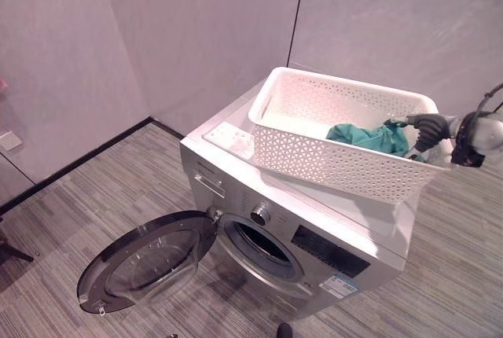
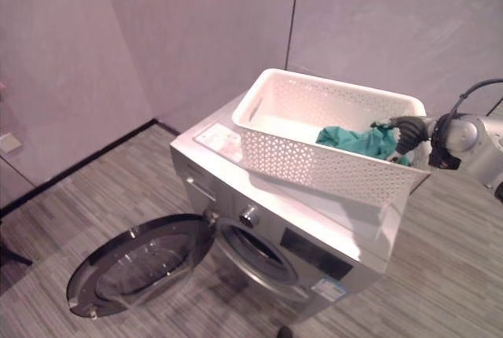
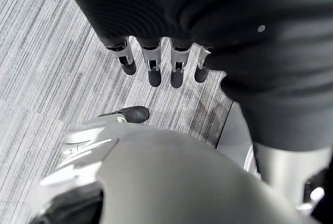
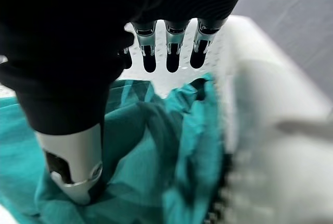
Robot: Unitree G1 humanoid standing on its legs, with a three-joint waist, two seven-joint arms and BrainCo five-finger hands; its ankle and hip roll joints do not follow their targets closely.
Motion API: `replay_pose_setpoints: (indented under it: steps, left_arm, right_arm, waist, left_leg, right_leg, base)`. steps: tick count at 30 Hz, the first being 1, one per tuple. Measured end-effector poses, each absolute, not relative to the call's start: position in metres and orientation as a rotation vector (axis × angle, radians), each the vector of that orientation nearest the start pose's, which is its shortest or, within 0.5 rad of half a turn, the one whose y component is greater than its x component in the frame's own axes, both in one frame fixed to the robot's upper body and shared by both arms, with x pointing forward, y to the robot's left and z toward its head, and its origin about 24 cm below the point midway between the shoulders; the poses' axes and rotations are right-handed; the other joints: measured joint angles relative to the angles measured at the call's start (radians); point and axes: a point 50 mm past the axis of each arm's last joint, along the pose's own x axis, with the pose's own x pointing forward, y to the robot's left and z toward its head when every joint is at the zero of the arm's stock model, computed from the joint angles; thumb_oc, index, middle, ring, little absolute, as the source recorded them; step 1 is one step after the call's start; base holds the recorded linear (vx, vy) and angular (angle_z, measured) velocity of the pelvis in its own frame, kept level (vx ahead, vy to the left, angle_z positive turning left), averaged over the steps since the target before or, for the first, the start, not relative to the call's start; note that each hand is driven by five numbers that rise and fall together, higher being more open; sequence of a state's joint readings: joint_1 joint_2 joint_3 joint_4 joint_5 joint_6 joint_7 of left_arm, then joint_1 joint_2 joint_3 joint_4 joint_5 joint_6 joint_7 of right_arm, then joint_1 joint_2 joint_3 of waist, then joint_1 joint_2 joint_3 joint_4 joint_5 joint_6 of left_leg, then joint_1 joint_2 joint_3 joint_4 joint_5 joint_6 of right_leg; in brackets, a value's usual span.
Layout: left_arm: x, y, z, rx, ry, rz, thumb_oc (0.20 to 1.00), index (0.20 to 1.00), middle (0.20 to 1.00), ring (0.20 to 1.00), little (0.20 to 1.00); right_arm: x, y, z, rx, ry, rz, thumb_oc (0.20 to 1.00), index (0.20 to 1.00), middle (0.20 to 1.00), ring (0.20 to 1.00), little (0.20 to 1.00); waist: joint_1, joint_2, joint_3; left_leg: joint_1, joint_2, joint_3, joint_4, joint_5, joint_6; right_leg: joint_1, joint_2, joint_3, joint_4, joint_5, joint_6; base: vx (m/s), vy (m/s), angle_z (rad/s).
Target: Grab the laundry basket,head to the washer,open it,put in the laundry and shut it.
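A white perforated laundry basket [image 1: 330, 157] stands on top of the silver front-loading washer [image 1: 236, 177]. A teal cloth [image 1: 365, 137] lies bunched at the basket's right end. My right hand [image 1: 431, 127] reaches over the right rim into the basket, just above the cloth. In the right wrist view its fingers [image 4: 169, 52] stay straight over the teal cloth [image 4: 171, 146] while the thumb [image 4: 73, 166] presses down into the folds. The round washer door [image 1: 149, 263] hangs wide open to the left, showing the dark drum opening [image 1: 259, 244]. My left hand [image 3: 151, 62] hangs over the floor, fingers relaxed, holding nothing.
The washer stands out from a corner of plain grey walls [image 1: 196, 31]. Striped carpet floor [image 1: 71, 212] spreads to the left and front of it. The open door juts out low over the floor at front left.
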State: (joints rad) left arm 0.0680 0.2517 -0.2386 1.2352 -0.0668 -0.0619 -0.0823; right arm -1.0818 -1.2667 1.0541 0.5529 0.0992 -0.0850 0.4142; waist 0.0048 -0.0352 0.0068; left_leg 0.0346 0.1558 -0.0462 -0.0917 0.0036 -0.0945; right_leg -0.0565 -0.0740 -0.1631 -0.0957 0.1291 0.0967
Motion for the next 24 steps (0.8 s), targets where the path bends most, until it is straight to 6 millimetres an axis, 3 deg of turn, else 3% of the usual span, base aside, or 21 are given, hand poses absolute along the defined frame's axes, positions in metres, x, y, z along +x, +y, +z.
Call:
replay_pose_setpoints:
  steps: [7, 11, 16, 17, 18, 20, 24]
  left_arm:
    - [0.069, 0.228, -0.165, 0.234, 1.246, -0.064, 1.000, 1.000, 1.000, 1.000, 1.000]
    - [0.084, 0.234, -0.161, 0.248, 1.200, -0.034, 1.000, 1.000, 1.000, 1.000, 1.000]
    - [0.100, 0.236, -0.157, 0.270, 1.152, -0.039, 1.000, 1.000, 1.000, 1.000, 1.000]
    - [0.101, 0.236, -0.156, 0.270, 1.147, -0.038, 1.000, 1.000, 1.000, 1.000, 1.000]
    - [0.101, 0.236, -0.156, 0.270, 1.146, -0.037, 1.000, 1.000, 1.000, 1.000, 1.000]
    - [0.101, 0.236, -0.156, 0.256, 1.145, -0.023, 1.000, 1.000, 1.000, 1.000, 1.000]
    - [0.103, 0.233, -0.157, 0.249, 1.142, -0.025, 1.000, 1.000, 1.000, 1.000, 1.000]
  right_arm:
    - [0.349, -0.294, 0.201, -1.485, 0.320, 0.442, 1.000, 1.000, 1.000, 1.000, 1.000]
    - [0.353, -0.291, 0.197, -1.521, 0.346, 0.455, 1.000, 1.000, 1.000, 1.000, 1.000]
    - [0.352, -0.298, 0.207, -1.505, 0.325, 0.389, 1.000, 1.000, 1.000, 1.000, 1.000]
    - [0.352, -0.299, 0.208, -1.501, 0.317, 0.380, 0.909, 0.909, 0.909, 0.909, 0.909]
    - [0.352, -0.300, 0.210, -1.497, 0.310, 0.370, 0.909, 0.909, 0.909, 0.909, 0.909]
    - [0.353, -0.300, 0.219, -1.502, 0.286, 0.345, 0.200, 0.200, 0.200, 0.200, 0.200]
    - [0.354, -0.304, 0.231, -1.517, 0.265, 0.289, 0.200, 0.200, 0.200, 0.200, 0.200]
  waist:
    - [0.025, -0.017, 0.021]
    - [0.036, -0.046, 0.067]
    - [0.035, -0.048, 0.124]
    - [0.034, -0.050, 0.128]
    - [0.034, -0.045, 0.135]
    - [0.033, -0.048, 0.133]
    - [0.032, -0.038, 0.140]
  left_leg:
    - [-0.036, 0.012, -0.019, 0.000, 0.011, -0.016]
    - [-0.097, 0.011, -0.027, 0.001, 0.028, -0.034]
    - [-0.126, 0.011, -0.041, 0.006, 0.035, -0.038]
    - [-0.127, 0.011, -0.040, 0.006, 0.035, -0.038]
    - [-0.128, 0.011, -0.040, 0.005, 0.035, -0.038]
    - [-0.136, 0.012, -0.037, 0.003, 0.035, -0.038]
    - [-0.137, 0.010, -0.039, 0.003, 0.035, -0.038]
  right_leg:
    - [-0.026, 0.010, -0.018, 0.000, 0.000, -0.002]
    - [-0.086, 0.011, -0.025, 0.006, 0.017, -0.008]
    - [-0.105, 0.009, -0.037, 0.005, 0.020, -0.010]
    - [-0.106, 0.008, -0.037, 0.003, 0.020, -0.011]
    - [-0.108, 0.008, -0.037, 0.000, 0.020, -0.011]
    - [-0.118, 0.008, -0.036, 0.000, 0.020, -0.010]
    - [-0.118, 0.008, -0.037, 0.000, 0.020, -0.011]
  base:
    - [-0.02, -0.024, 0.07]
    - [-0.05, -0.042, 0.06]
    - [-0.05, -0.031, 0.07]
    - [-0.03, -0.016, 0.03]
    - [0.00, 0.000, 0.00]
    - [0.00, 0.000, 0.00]
    - [0.00, 0.000, 0.00]
